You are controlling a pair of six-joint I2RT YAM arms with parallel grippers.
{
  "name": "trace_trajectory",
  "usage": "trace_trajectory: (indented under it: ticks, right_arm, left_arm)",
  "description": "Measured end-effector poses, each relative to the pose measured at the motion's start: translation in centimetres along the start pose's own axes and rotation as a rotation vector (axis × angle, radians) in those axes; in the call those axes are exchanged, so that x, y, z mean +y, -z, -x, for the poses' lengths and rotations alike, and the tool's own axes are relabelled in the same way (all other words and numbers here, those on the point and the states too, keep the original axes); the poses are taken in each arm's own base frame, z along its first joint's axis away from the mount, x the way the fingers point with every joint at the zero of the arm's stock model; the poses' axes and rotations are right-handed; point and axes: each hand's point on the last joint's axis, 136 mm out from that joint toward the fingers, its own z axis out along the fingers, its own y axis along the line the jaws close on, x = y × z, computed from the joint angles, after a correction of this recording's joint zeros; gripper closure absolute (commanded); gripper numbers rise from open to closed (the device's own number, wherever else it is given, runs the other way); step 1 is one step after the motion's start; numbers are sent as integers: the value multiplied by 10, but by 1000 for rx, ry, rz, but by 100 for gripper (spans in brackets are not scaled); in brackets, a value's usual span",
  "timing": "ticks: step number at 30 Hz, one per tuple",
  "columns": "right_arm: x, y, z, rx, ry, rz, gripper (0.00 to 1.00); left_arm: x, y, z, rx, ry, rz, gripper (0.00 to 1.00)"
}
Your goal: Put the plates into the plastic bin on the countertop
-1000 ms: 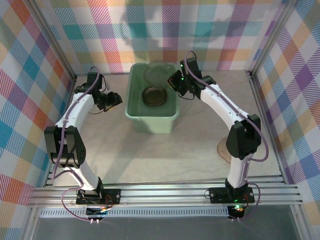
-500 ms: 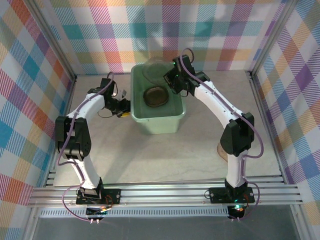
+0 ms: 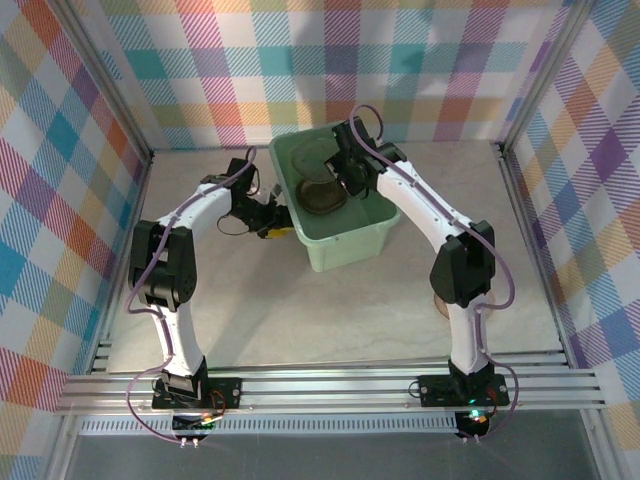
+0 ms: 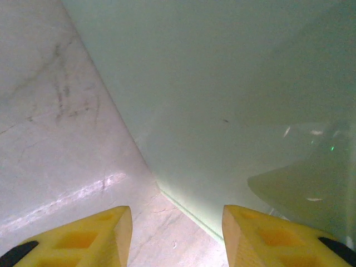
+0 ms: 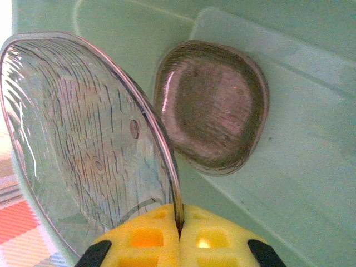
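Right jaws are clenching the rim of one plate (image 5: 83, 139), holding it on edge inside the plastic bin (image 5: 311, 167). One other plate is lying flat on the bin floor. Left jaws are standing released with nothing between them, just beside the bin's outer wall, low over the bench (image 4: 50, 111).

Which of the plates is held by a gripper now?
The paler plate, rim pinched in the right gripper; the darker one lies on the bin floor.
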Motion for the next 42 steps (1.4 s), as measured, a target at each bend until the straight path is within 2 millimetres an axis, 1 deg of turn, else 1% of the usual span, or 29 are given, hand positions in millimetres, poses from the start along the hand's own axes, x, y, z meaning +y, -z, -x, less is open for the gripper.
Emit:
trace_trajectory:
  ticks: [3,6,10,12,16,20,23,27,37,42]
  right_arm:
    - [-8,-9,0,-8,-6,-40,100]
    - [-17,-17,1,-19,-6,-76,100]
    - [-23,-24,1,-28,-2,-100,100]
    - [-24,-29,1,-29,-1,-106,100]
    - [-34,-50,-3,-25,3,-138,100]
    - [-42,-72,-7,-19,7,-169,100]
    - [-42,-84,-8,-17,11,-173,100]
    - [-42,-95,-9,-18,11,-177,100]
    - [-42,-94,-8,-34,5,-187,100]
    - [-51,-101,-10,-57,-7,-219,100]
  left_arm:
    - [2,-1,0,0,1,12,54]
    - [8,0,1,-9,5,42,54]
    - [24,5,7,-36,19,110,54]
    - [35,12,11,-59,33,149,54]
    - [57,36,25,-118,74,222,54]
    - [68,55,35,-161,95,276,54]
    - [71,60,34,-164,97,302,54]
    - [74,63,31,-149,99,328,54]
    - [71,68,31,-143,85,337,54]
    - [70,70,29,-134,87,340,54]
